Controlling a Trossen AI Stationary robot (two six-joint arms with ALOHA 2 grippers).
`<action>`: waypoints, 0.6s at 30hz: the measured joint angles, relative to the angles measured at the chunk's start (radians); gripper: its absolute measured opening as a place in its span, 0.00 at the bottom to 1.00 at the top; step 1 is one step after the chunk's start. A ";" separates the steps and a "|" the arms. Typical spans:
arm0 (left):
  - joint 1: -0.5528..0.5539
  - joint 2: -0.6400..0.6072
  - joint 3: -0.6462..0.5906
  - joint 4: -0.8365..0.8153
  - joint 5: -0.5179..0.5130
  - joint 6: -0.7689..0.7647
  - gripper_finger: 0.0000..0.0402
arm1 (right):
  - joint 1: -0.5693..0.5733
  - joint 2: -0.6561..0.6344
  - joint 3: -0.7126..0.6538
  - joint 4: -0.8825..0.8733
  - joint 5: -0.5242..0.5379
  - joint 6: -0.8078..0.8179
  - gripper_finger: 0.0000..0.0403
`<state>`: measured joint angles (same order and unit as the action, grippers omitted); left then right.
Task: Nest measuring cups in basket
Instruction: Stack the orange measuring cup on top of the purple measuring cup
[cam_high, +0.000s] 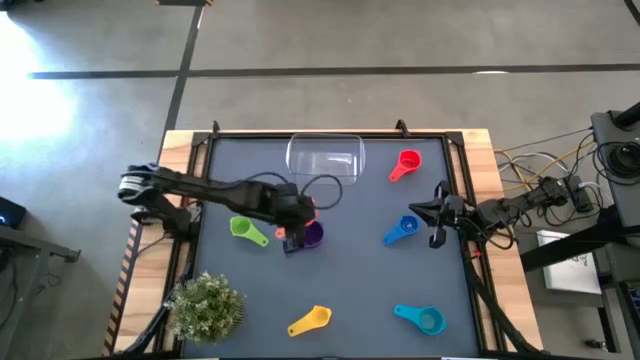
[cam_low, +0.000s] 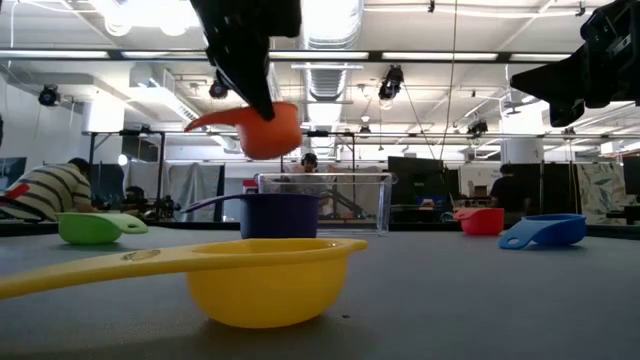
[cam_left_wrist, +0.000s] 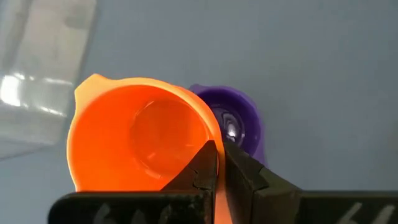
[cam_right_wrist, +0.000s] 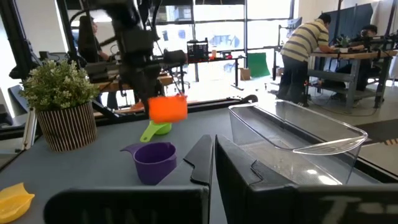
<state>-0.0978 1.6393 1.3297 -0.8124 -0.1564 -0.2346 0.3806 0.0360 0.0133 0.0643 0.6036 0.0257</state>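
The measuring cups lie scattered over a dark grey bench (cam_high: 350, 290) framed in pale wood, and the orange cup (cam_low: 268, 128) is the one off the surface: the left gripper (cam_left_wrist: 219, 163) has its jaws clenched on that cup's rim and holds it in the air just above and beside the purple cup (cam_high: 313, 234), near the middle of the bench. The green cup (cam_high: 246, 231) sits to the left of that pair. The red cup (cam_high: 405, 165) and blue cup (cam_high: 402, 229) are over on the right half, the yellow cup (cam_high: 311, 321) and teal cup (cam_high: 421, 318) near the front edge. The basket (cam_high: 325, 155) stands empty at the back edge, centred, well apart from every cup.

The right gripper (cam_high: 436, 213) hovers just beside the blue cup by the right edge, jaws shut and holding nothing.

A potted plant (cam_high: 206, 306) fills the front left corner. Behind the bench is a large workshop with ceiling lights, desks and several people at work.

From above, the orange cup is mostly hidden under the left arm. The seventh cup is not hard to miss: all seven colours are accounted for.

Open surface runs between the purple cup and the basket.
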 joint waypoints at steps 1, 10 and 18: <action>-0.004 0.017 0.005 -0.001 0.012 -0.010 0.00 | 0.000 0.000 0.000 0.000 0.000 0.000 0.02; -0.046 0.094 -0.004 0.059 0.018 -0.019 0.00 | 0.000 0.000 0.000 0.000 0.000 0.000 0.02; -0.055 0.121 -0.023 0.106 0.018 -0.019 0.00 | 0.000 0.000 0.000 0.000 0.000 0.000 0.02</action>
<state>-0.1524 1.7607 1.3071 -0.7064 -0.1387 -0.2535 0.3809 0.0357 0.0135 0.0645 0.6037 0.0257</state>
